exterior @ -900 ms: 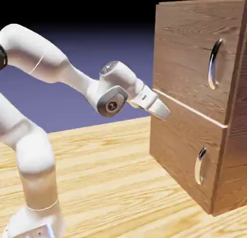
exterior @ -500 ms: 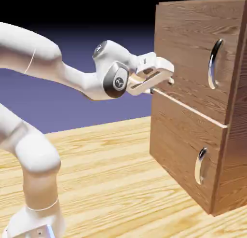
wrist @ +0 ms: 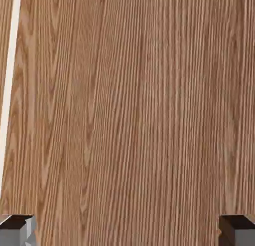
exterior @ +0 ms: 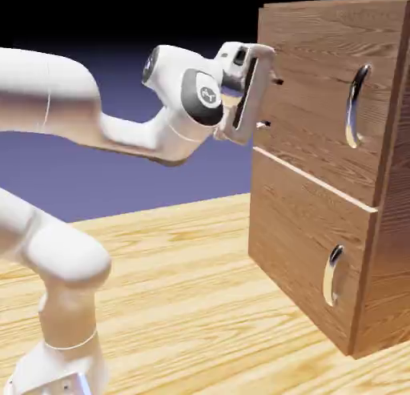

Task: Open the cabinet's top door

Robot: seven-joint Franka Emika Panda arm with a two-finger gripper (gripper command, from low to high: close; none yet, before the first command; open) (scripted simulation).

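We see the cabinet (exterior: 320, 185) standing at the right of the exterior view on the wooden counter (exterior: 184, 297), its left front edge running down from the top of the picture. The top door (exterior: 320, 89) fills the upper front, its curved silver handle (exterior: 356, 105) near the door's right side, well apart from the claw (exterior: 271, 102). A thin seam separates the top door from the lower panel (exterior: 308, 241), which has its own smaller handle (exterior: 332, 275). Bare counter lies open to the left of the cabinet and under the arm.

The arm (exterior: 72, 105) rises from the lower left, bends over, and reaches right, wrist roughly level, hand turned so the fingers stack one above the other.

The claw is spread wide, holding nothing, fingertips (exterior: 276, 81) at or just off the door's left edge; we cannot tell if they touch. In the hand view wood grain (wrist: 129, 105) fills the frame, with both grey tips (wrist: 15, 230) far apart at the bottom corners and a pale strip (wrist: 11, 65) at the left.
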